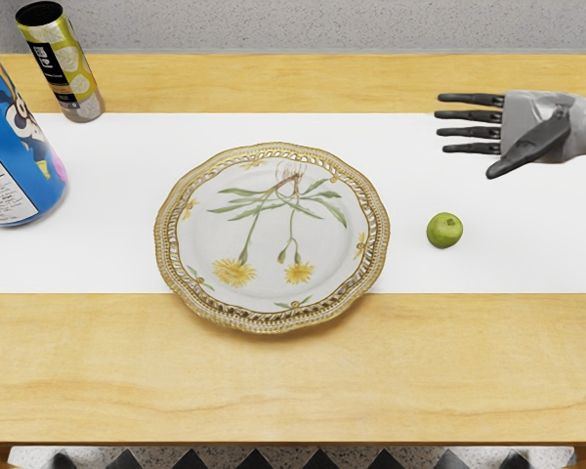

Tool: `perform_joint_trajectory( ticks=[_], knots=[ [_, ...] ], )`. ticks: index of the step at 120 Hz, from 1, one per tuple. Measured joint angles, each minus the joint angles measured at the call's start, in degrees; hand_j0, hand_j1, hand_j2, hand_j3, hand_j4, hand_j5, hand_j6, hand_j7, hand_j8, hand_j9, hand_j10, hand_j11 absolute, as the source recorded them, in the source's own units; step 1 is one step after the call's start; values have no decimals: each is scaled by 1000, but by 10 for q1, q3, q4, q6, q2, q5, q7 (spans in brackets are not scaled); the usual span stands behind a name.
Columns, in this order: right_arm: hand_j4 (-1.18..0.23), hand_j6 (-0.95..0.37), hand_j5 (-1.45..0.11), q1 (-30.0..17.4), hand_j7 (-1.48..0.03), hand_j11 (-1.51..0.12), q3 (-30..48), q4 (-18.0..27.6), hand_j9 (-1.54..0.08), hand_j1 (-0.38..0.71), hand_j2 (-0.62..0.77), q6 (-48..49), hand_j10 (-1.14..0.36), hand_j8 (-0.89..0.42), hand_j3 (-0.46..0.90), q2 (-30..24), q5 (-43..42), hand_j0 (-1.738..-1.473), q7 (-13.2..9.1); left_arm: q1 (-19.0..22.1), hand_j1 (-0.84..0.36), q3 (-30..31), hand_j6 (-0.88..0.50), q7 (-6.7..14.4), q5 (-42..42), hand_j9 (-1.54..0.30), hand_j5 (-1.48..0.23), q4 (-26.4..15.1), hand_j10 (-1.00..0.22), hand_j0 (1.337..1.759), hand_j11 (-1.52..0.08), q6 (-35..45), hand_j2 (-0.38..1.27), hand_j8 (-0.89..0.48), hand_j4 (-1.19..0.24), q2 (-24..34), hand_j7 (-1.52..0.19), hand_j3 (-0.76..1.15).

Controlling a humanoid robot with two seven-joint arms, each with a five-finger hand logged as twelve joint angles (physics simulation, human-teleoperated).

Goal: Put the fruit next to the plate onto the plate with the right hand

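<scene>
A small green fruit (444, 231) lies on the white runner just right of the plate (366, 210), a round white dish with a gold lattice rim and painted yellow flowers. Nothing lies on the plate. My right hand (483, 132) comes in from the right edge and hovers above and slightly right of the fruit, well apart from it. Its fingers (466, 116) are stretched out flat toward the left and the thumb points down-left. It holds nothing. The left arm does not show.
A yellow-green can (62, 61) stands tilted at the back left. A large blue printed container (12, 147) sits at the left edge. A white runner (508, 254) crosses the wooden table (293, 371).
</scene>
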Motion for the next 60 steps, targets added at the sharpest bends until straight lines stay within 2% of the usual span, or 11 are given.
perform_joint_trajectory(
  ticks=[28,44,60],
  knots=[
    [-33,-32,-45,5,-45,-45,8,16,-45,-308,-7,0,-33,-32,0,-14,-25,-1658,1,0,55,0,-245,0,0,-318,-318,0,-245,1658,-318,0,49,-245,-245,0,-318,0],
    [-33,-32,-45,13,-45,-45,71,25,-45,-308,-6,0,-33,-33,0,-11,-172,-1658,4,0,55,0,-245,0,0,-318,-318,0,-245,1658,-318,0,49,-245,-245,0,-318,0],
    [-34,-34,-45,21,-45,-45,92,43,-45,-308,-6,0,-34,-34,0,-2,-303,-1658,4,0,55,0,-245,0,0,-318,-318,0,-245,1658,-318,0,49,-245,-245,0,-318,0]
  ],
)
